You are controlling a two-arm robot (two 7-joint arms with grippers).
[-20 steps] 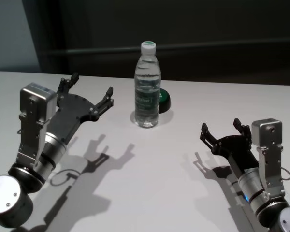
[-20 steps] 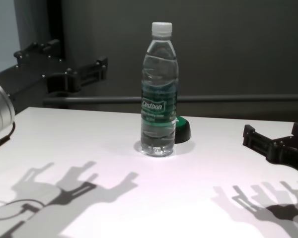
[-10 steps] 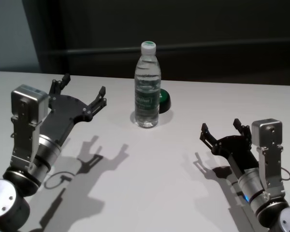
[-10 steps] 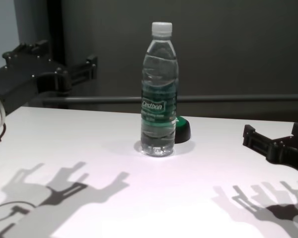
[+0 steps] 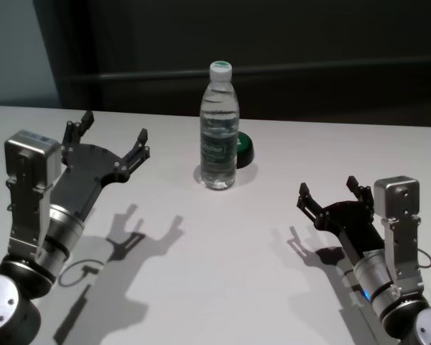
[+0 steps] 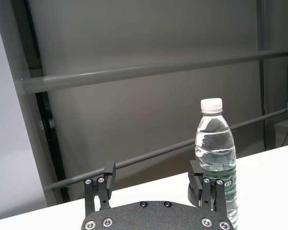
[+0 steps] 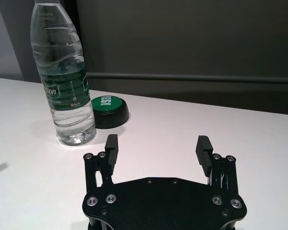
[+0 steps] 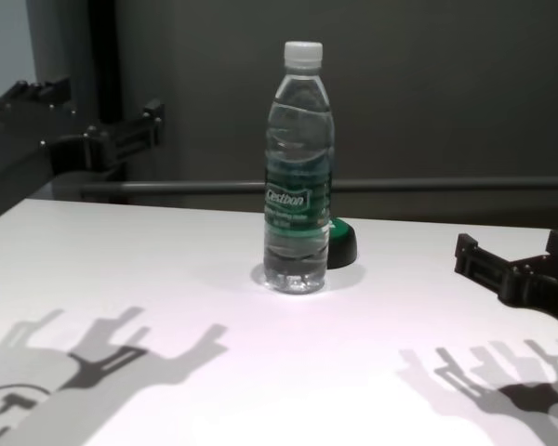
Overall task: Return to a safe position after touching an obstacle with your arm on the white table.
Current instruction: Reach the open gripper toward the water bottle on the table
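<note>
While the bottle (image 5: 219, 136) stands upright mid-table (image 5: 223, 287), the left gripper (image 5: 108, 135) hangs spread wide and empty, raised, well apart on the bottle's left; any retreat should lead away leftward. Right gripper (image 5: 330, 192), also wide, sits parked low.

The bottle (image 5: 220, 136) is clear, glossy plastic with a ribbed white plastic cap and a shiny green label band. Right behind it sits a puck (image 5: 244, 149) with a matt black plastic rim and a smooth green top. The surface (image 5: 223, 259) is plain smooth white, slightly satiny. Left of the bottle, the left hand (image 5: 108, 135) is matt black with small bright metal screws; the right hand (image 5: 330, 192) looks the same, with a brushed silver metal wrist block.
</note>
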